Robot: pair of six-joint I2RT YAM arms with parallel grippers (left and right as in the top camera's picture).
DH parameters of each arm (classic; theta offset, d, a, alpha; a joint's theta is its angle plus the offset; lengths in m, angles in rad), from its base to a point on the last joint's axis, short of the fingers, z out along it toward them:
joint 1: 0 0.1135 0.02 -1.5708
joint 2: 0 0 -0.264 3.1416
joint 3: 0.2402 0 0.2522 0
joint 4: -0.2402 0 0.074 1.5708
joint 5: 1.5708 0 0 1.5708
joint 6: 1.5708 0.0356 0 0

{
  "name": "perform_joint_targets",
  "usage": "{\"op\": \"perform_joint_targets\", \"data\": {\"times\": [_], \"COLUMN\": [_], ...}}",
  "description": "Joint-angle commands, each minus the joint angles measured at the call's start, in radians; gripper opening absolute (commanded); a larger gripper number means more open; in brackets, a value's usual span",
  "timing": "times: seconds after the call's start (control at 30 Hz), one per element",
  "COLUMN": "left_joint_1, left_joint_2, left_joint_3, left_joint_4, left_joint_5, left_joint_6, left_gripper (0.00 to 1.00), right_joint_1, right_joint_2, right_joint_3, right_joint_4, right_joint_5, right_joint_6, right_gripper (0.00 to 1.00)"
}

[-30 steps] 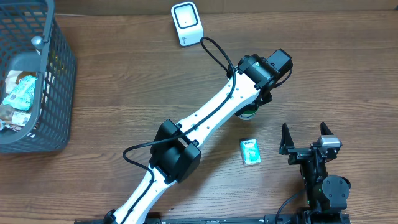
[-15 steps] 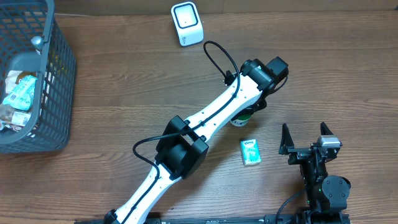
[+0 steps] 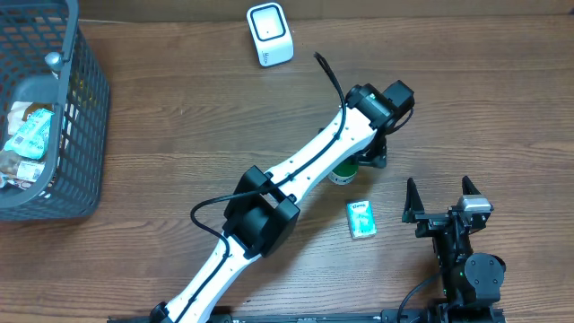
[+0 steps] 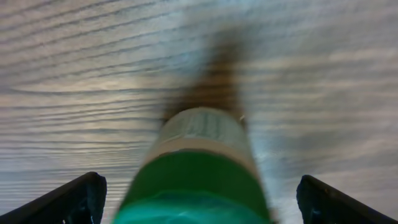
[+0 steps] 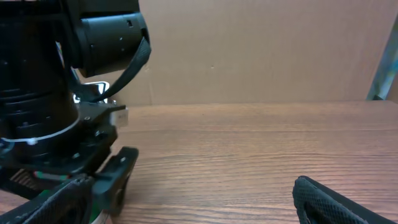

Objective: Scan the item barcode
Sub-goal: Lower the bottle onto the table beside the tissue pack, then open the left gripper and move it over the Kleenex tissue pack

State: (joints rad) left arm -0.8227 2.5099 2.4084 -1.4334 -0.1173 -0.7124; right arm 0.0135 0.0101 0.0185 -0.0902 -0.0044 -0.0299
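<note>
A green-topped container with a white label rests on the wooden table between the fingers of my left gripper. The jaws stand wide open, with a gap on each side of it. From overhead only part of the container peeks out beside the left gripper. The white barcode scanner stands at the far edge of the table. My right gripper waits open and empty near the front right. In its own view the right gripper faces bare wood.
A small teal box lies just in front of the container, left of the right gripper. A grey plastic basket with packaged goods stands at the far left. The left arm's wrist fills the left of the right wrist view.
My left gripper has opened and let go of the green-topped container. It has also shifted slightly nearer the front. The right arm has not moved.
</note>
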Motion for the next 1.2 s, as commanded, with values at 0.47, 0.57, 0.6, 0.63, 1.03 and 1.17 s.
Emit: {"op": "perform_joint_targets", "data": {"times": [0.47, 0.57, 0.6, 0.63, 1.03, 1.17], "left_joint_1": [0.026, 0.035, 0.043, 0.051, 0.037, -0.002], "left_joint_2": [-0.003, -0.006, -0.006, -0.006, -0.008, -0.008], "left_joint_3": [0.011, 0.029, 0.05, 0.078, 0.357, 0.304], "left_joint_4": [-0.027, -0.023, -0.032, -0.045, -0.256, -0.257], "left_joint_5": [0.051, 0.065, 0.077, 0.09, 0.267, 0.367], "left_joint_6": [0.166, 0.227, 0.241, 0.245, 0.299, 0.352], "left_gripper": [0.83, 0.99, 0.99, 1.0, 1.0, 1.0], "right_joint_1": [-0.002, -0.002, -0.002, -0.002, -0.002, -0.002], "right_joint_2": [-0.007, -0.007, -0.007, -0.007, -0.007, -0.007], "right_joint_3": [-0.011, -0.011, -0.011, -0.011, -0.011, -0.011], "right_joint_4": [0.006, 0.006, 0.006, 0.006, 0.006, 0.006], "right_joint_5": [-0.008, -0.008, -0.008, -0.008, -0.008, -0.008], "right_joint_6": [-0.004, -0.004, -0.004, -0.004, -0.004, -0.004], "right_gripper": [1.0, 1.0, 1.0, 1.0, 1.0, 1.0]}}
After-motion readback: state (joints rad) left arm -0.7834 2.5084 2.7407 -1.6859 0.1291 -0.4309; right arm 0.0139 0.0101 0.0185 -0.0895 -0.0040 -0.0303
